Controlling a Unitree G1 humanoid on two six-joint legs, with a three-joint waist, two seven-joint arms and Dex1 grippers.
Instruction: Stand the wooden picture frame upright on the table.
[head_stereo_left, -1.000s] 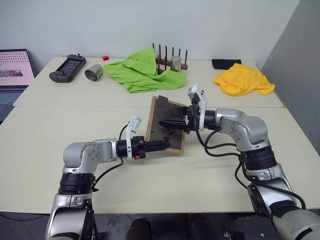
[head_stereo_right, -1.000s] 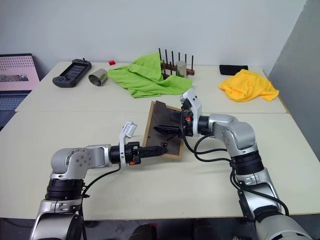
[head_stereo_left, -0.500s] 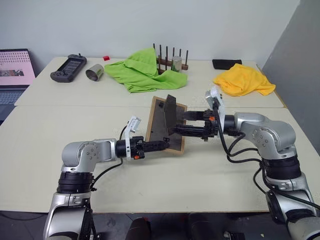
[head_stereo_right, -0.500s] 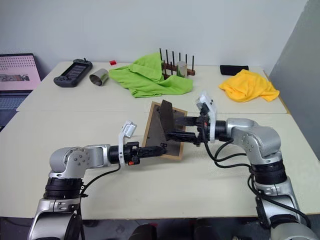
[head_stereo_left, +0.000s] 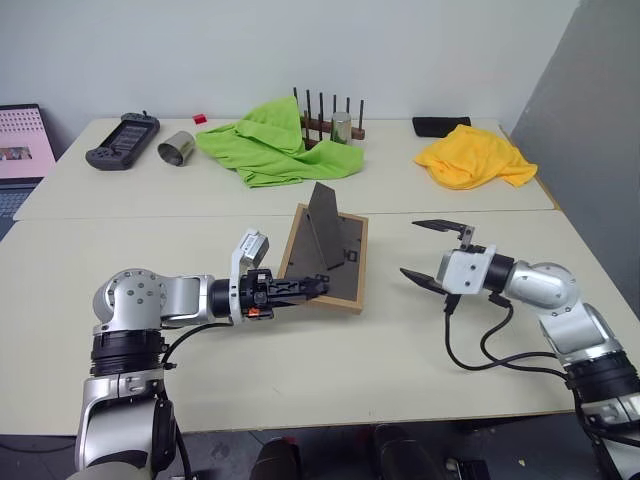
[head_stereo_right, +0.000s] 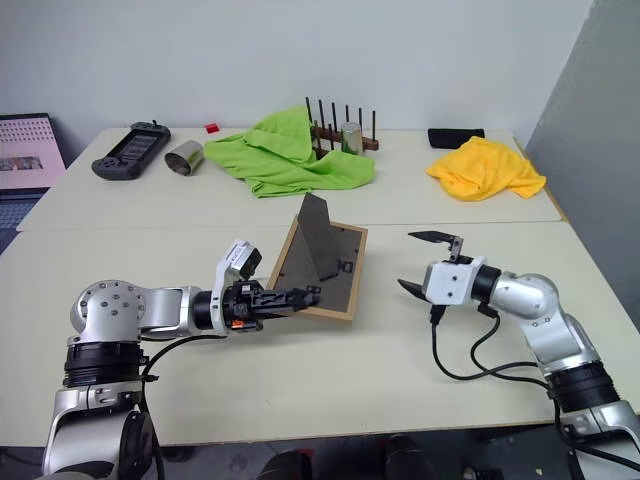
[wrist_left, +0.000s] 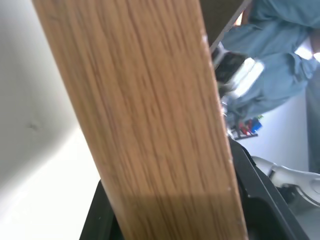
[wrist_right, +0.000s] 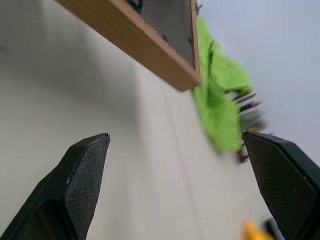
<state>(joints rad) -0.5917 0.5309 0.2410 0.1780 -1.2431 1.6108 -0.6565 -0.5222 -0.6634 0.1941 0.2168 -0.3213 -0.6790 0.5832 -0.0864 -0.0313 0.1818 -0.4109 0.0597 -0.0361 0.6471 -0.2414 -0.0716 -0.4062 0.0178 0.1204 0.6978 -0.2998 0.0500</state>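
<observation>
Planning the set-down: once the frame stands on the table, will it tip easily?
Probably somewhat. The wooden picture frame looks thin, stiff and light, so a nudge may topple it. Its fold-out stand is swung out, which should prop it. The left gripper holds its lower edge.

A light-wood picture frame leans tilted at mid-table, dark grey back panel facing up, its fold-out stand raised, near edge lifted.

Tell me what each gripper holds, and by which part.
The left gripper holds the wooden picture frame by its near wooden edge. The right gripper holds nothing.
</observation>
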